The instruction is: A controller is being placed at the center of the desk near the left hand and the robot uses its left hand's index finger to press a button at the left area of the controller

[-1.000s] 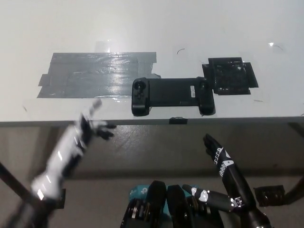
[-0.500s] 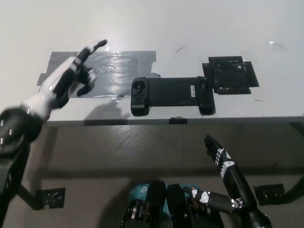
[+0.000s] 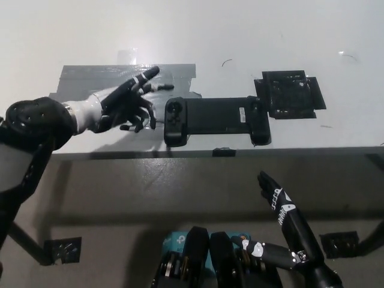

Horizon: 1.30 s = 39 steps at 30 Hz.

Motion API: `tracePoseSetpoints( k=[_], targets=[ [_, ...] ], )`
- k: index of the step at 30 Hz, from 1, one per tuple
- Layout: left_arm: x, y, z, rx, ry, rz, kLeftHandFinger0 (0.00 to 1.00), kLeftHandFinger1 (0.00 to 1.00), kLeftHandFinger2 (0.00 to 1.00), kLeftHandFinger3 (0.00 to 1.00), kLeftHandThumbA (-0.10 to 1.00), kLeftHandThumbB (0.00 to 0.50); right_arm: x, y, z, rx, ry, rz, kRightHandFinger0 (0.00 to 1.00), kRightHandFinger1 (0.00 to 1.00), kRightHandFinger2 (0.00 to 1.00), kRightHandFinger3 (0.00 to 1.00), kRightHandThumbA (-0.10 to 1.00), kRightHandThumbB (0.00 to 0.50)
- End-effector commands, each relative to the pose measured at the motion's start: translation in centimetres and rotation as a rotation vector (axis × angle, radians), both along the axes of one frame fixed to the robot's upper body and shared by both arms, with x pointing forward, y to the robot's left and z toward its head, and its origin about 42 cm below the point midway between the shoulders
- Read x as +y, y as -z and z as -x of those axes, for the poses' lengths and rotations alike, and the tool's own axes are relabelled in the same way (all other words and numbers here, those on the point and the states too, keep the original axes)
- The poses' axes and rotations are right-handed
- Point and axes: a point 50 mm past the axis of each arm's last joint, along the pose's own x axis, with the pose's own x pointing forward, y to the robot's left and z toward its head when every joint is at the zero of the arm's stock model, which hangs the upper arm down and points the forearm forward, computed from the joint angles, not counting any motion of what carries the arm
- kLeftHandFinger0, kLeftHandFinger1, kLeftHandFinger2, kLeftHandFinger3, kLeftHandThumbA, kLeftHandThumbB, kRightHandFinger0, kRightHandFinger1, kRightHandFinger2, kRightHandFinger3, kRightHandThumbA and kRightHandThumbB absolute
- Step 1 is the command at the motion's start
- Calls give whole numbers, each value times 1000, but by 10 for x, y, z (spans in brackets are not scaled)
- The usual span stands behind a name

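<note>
The white left hand has swung right toward the black oblong controller near the bench's front edge; fingers spread wide, empty; overshooting could nudge it off.

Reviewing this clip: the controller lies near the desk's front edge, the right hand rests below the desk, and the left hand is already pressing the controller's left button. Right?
Not quite. In the head view the left hand is over the grey tape patch, its fingers spread, just left of the controller and not touching it. The rest holds: the controller lies near the desk's front edge, and the right hand rests below it.
</note>
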Motion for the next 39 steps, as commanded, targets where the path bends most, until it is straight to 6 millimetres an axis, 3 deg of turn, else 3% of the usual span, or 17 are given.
tracePoseSetpoints(
  k=[1, 6, 16, 20, 27, 39],
  targets=[
    [18, -68, -13, 167, 186, -111, 18, 145, 258, 1000, 1000, 493, 3, -21, 0, -82, -17, -4, 1000, 1000, 1000, 1000, 946, 227],
    [17, -62, -13, 180, 181, -145, 28, 204, 405, 1000, 1000, 488, 4, -21, 3, -81, -24, 0, 1000, 1000, 1000, 1000, 953, 220],
    [16, -65, -17, 185, 175, -181, 24, 213, 443, 1000, 1000, 495, 7, -22, -1, -82, -37, 1, 1000, 1000, 1000, 1000, 938, 222],
    [15, -61, -17, 202, 183, -176, 24, 217, 447, 1000, 1000, 494, 8, -22, -1, -82, -42, 1, 1000, 1000, 1000, 1000, 939, 223],
    [6, -60, -19, 178, 170, -208, 0, 160, 360, 1000, 1000, 494, 6, -22, -1, -85, -42, 4, 1000, 1000, 1000, 1000, 942, 223],
    [2, -57, -21, 139, 121, -201, 20, 164, 364, 1000, 1000, 484, 8, -25, -1, -90, -42, 6, 1000, 1000, 1000, 1000, 959, 240]
  ],
)
